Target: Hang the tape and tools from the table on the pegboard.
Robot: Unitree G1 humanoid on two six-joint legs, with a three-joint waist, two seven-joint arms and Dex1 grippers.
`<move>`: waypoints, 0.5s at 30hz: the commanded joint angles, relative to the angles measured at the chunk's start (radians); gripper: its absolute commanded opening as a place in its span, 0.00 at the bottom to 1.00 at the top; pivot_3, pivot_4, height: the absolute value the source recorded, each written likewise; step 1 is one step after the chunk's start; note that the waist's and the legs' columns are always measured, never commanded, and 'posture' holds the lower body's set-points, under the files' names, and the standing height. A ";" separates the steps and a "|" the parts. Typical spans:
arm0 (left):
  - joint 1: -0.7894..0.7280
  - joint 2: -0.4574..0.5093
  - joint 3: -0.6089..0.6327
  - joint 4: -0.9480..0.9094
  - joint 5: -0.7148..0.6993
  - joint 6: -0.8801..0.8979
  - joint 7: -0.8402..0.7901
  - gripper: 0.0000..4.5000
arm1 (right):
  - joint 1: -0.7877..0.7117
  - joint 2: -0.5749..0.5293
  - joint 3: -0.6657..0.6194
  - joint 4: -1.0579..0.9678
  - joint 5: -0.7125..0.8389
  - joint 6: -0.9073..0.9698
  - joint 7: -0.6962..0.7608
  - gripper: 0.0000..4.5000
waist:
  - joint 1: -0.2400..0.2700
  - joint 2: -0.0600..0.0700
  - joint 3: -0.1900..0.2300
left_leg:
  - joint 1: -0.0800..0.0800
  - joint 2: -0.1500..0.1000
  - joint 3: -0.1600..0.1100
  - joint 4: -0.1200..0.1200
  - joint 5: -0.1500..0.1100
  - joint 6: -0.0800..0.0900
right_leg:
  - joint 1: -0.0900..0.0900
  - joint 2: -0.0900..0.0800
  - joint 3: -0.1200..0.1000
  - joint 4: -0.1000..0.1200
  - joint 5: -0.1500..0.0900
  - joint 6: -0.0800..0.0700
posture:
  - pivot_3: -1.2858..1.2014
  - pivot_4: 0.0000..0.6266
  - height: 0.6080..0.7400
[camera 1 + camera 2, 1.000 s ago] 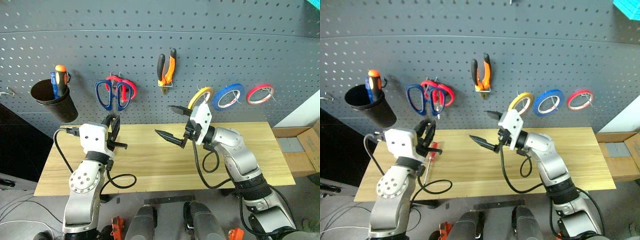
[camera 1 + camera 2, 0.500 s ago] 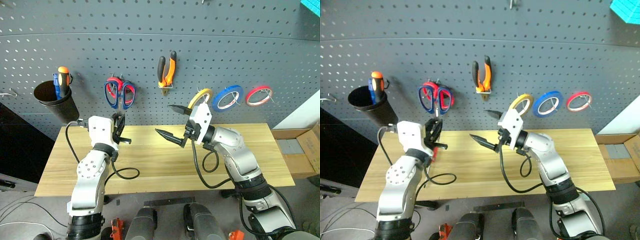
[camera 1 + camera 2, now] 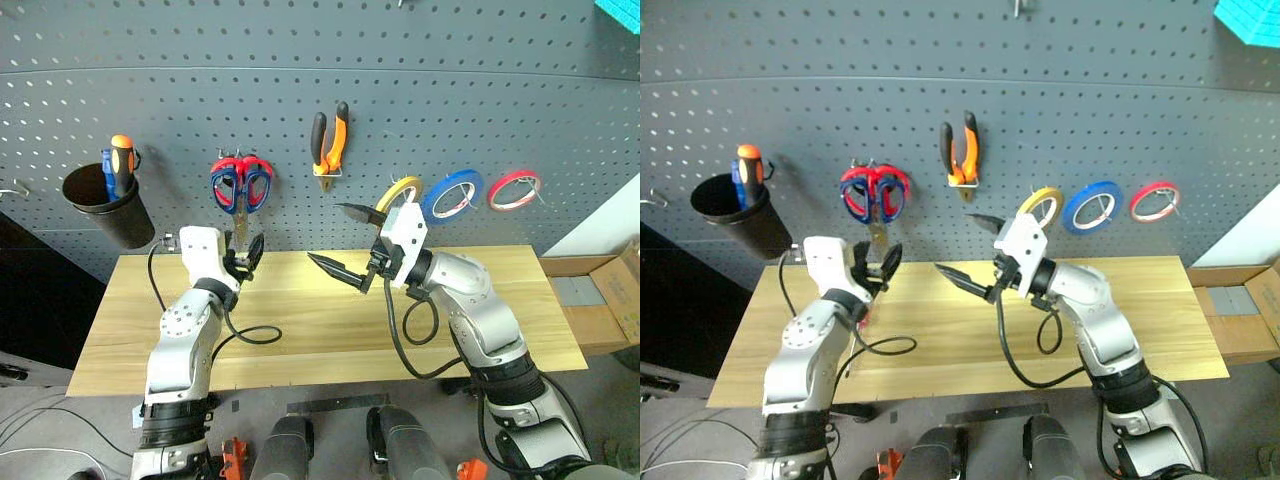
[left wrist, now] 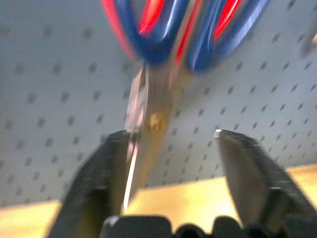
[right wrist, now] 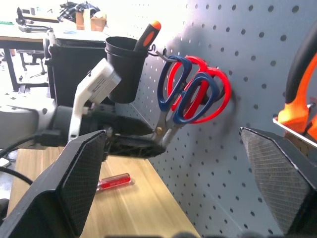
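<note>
Pegboard [image 3: 480, 90] backdrop, left claw [image 4: 171, 148] apart around scissors [image 4: 163, 74] blades, right claw [image 3: 342, 240] wide, empty

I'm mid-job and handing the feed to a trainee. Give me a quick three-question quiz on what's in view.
1. Is the left hand open or shut at the blades of the blue-handled scissors?
2. True or false: the orange-and-black pliers lie on the table.
3. Which task item is not yet on the pegboard? A. pliers B. red-handled screwdriver C. yellow tape

Key: 1. open; 2. false, they hang on the pegboard; 3. B, it lies on the table.
</note>
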 commanded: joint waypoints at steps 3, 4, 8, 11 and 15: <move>0.073 0.090 0.060 -0.011 -0.020 0.191 0.006 1.00 | 0.039 -0.006 0.009 -0.078 0.067 0.080 0.021 1.00 | -0.001 0.000 0.000 | 0.000 0.000 0.000 0.000 0.000 0.000 | 0.000 0.000 0.000 0.001 0.000 0.000 | 0.53 0.41 1.00; 0.081 0.107 0.064 -0.009 -0.016 0.208 0.003 1.00 | 0.048 -0.008 0.012 -0.088 0.077 0.096 0.025 1.00 | -0.001 0.001 0.001 | 0.001 0.000 -0.001 0.000 0.000 0.000 | 0.000 0.000 -0.001 0.001 0.000 0.000 | 0.53 0.42 1.00; 0.055 0.173 0.096 0.006 -0.070 0.363 -0.032 1.00 | 0.075 -0.015 0.045 -0.050 0.038 0.100 0.019 1.00 | 0.002 0.002 0.004 | 0.001 0.000 -0.001 0.000 0.000 0.001 | 0.001 0.000 -0.001 0.000 0.000 0.000 | 0.53 0.46 1.00; 0.023 0.208 0.105 0.039 -0.077 0.433 -0.034 1.00 | 0.082 -0.009 0.065 -0.030 0.009 0.091 0.000 1.00 | 0.005 0.003 0.008 | 0.001 0.000 -0.001 0.000 0.000 0.001 | 0.001 0.000 -0.001 0.000 0.000 0.000 | 0.53 0.47 1.00; -0.018 0.235 0.096 0.086 -0.079 0.522 -0.035 1.00 | 0.093 0.002 0.081 -0.035 -0.002 0.090 -0.013 1.00 | 0.003 0.004 0.009 | 0.001 0.000 -0.002 0.000 0.000 0.001 | 0.001 0.000 -0.002 0.000 0.000 0.000 | 0.53 0.47 1.00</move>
